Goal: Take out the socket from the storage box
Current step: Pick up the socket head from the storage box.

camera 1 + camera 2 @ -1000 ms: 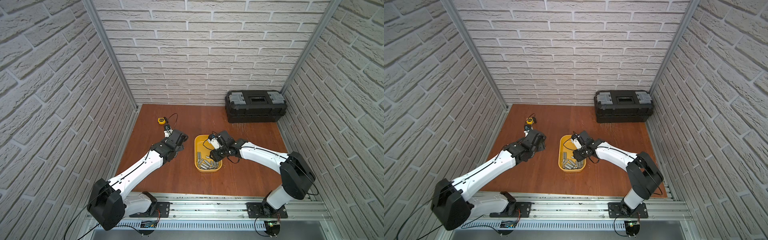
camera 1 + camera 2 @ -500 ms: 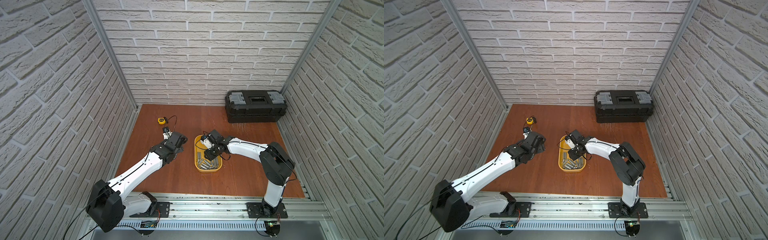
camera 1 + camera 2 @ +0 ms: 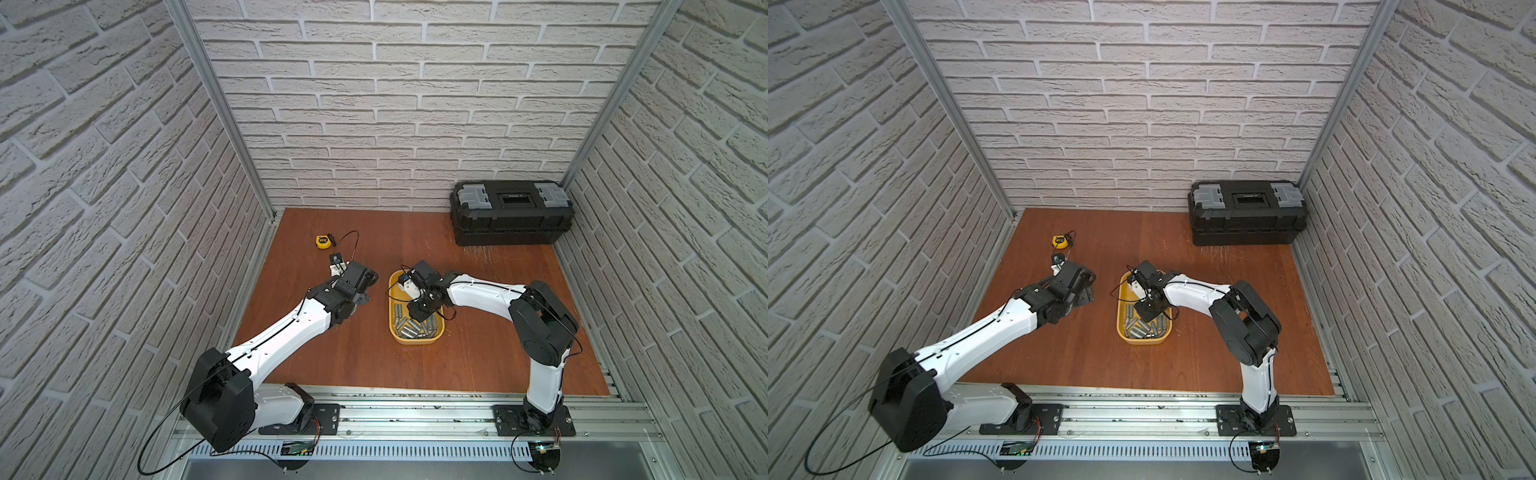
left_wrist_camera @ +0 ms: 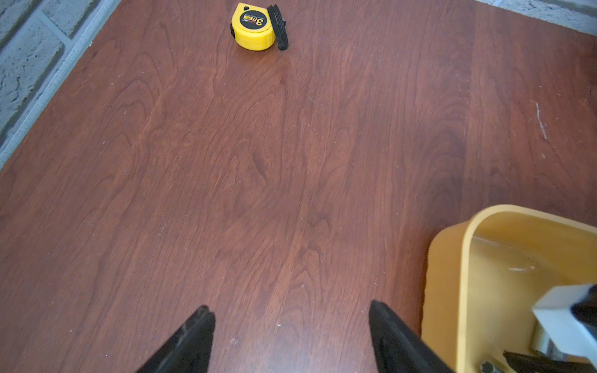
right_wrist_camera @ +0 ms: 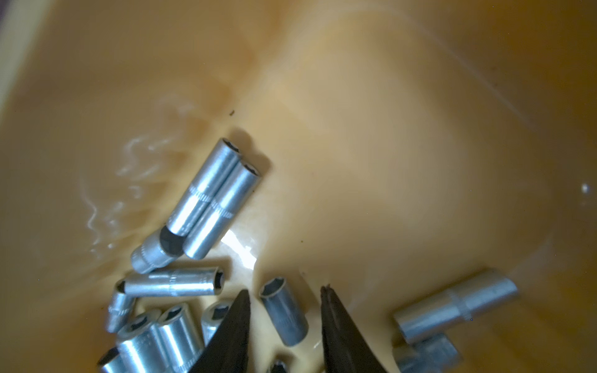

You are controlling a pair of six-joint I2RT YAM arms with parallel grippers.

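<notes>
Seen from above, two white robot arms reach over a reddish wooden worktop [image 3: 478, 353] walled in by pale brick. A shallow yellow storage box [image 3: 417, 341] sits mid-worktop. It holds a heap of silver sockets [image 3: 413, 328] at its near end, and its far end is mostly bare.

The right hand [image 5: 285, 289] is lowered inside the box, pointing down. In its wrist view the two black fingers stand either side of one short socket [image 5: 284, 318] lying on the box floor, its hexagonal mouth showing. The fingers are set narrow, with a thin gap on each side, and grip nothing yet. This socket lies slightly apart from the heap, which probably makes it the easy pick, since the fingers can straddle it without nudging its neighbours.

The left hand [image 4: 288, 306] hovers just beside the box's outer wall, with its fingers spread wide and empty over bare wood. It may be waiting to steady the box or receive the socket.

A yellow tape measure [image 4: 253, 27] lies further off, and a black toolbox [image 3: 511, 218] stands shut against the back wall. Both are well clear of the work.
</notes>
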